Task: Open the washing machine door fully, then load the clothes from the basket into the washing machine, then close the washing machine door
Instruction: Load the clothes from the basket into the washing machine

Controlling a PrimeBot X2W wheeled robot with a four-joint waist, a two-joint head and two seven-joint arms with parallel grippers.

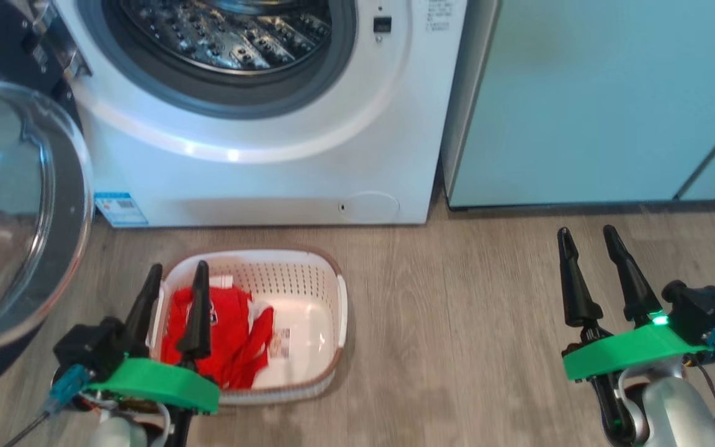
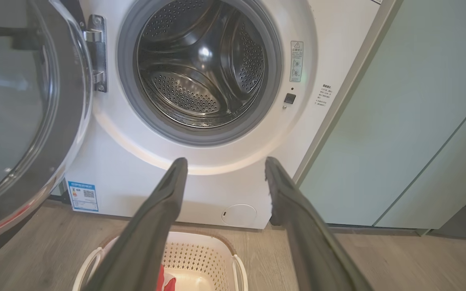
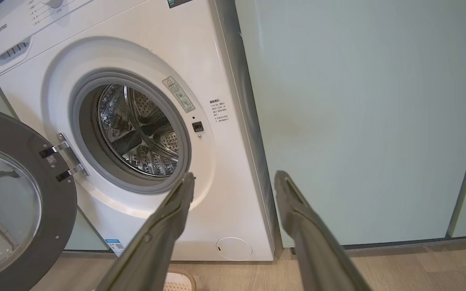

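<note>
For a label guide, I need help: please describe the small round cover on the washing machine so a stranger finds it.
Find the large white washing machine beside the pale teal cabinets. At its front's bottom right corner, near the floor, the filter cover is a plain white disc. The blue sticker, bottom left, is rectangular instead.

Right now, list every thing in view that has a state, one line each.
Round black-ringed glass washing machine door: swung open.
Perforated steel drum: empty.
White perforated plastic basket: holds bright red fabric clothes.
Left claw: open, empty.
Right claw: open, empty.
</note>
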